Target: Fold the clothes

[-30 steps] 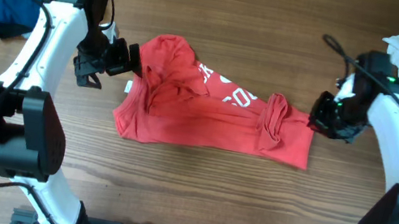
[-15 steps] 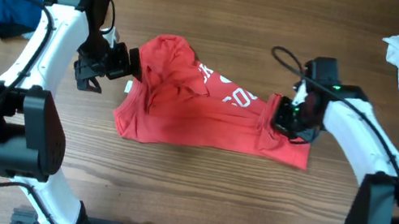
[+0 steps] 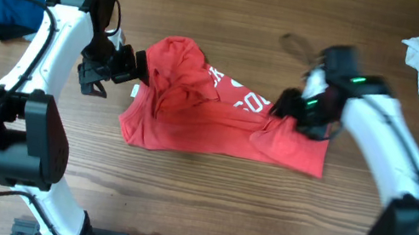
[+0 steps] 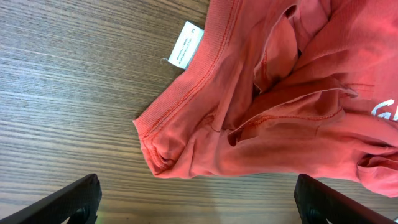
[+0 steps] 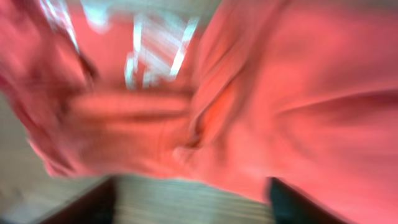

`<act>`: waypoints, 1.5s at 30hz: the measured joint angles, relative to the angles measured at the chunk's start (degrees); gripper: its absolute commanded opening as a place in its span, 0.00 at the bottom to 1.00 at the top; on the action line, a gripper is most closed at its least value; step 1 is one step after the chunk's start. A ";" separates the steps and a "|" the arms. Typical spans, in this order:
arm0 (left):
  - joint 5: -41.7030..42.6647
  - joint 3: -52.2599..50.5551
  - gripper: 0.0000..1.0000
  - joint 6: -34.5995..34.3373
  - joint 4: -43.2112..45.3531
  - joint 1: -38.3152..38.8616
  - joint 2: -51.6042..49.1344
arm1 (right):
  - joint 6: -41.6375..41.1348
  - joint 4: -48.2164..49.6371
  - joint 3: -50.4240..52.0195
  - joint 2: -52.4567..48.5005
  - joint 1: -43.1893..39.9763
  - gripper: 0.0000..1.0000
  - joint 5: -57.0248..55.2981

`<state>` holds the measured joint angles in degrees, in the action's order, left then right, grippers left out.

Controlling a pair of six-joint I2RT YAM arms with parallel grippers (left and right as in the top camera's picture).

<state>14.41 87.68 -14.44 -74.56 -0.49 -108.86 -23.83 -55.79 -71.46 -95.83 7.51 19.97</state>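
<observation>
On the table, rumpled red T-shirt

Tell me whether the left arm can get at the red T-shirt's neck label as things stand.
Probably yes: the left gripper is open beside the collar, and the neck label lies uncovered at the edge of the red T-shirt, nothing over it.

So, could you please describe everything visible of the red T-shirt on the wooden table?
The red short-sleeved cotton-looking T-shirt lies crumpled and partly folded across the middle of the wooden table. White lettering shows on its chest; a pale label sticks out at the ribbed collar. The open left gripper sits at the collar end, the right gripper over the other; contact is unclear.
</observation>
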 measured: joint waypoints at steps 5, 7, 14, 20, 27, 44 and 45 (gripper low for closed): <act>0.00 0.00 1.00 0.02 0.09 0.00 0.00 | 8.98 -4.94 -3.82 4.04 -14.97 0.99 -3.56; -0.02 0.00 1.00 0.02 0.33 0.00 0.00 | 12.07 -6.95 -3.74 3.17 -17.86 0.99 -4.00; 0.02 0.00 1.00 0.02 0.50 0.00 0.00 | 17.53 2.34 5.14 -3.28 -19.12 0.99 2.91; 0.00 0.00 1.00 0.02 0.61 0.00 0.00 | 18.18 10.05 14.10 -6.08 -19.12 0.78 9.90; 0.02 0.00 1.00 0.02 0.68 0.00 0.00 | 17.05 12.20 17.09 -6.27 -19.12 0.04 11.61; 0.02 0.00 1.00 0.02 1.11 0.00 0.00 | 7.93 -5.09 4.22 5.66 -16.28 0.04 -12.66; 0.00 0.00 1.00 0.02 1.18 0.00 0.00 | 7.76 -5.14 4.22 5.75 -14.49 0.04 -13.73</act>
<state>14.41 87.68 -14.41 -73.38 -0.49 -108.86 -16.08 -60.93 -67.24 -90.08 -6.98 6.24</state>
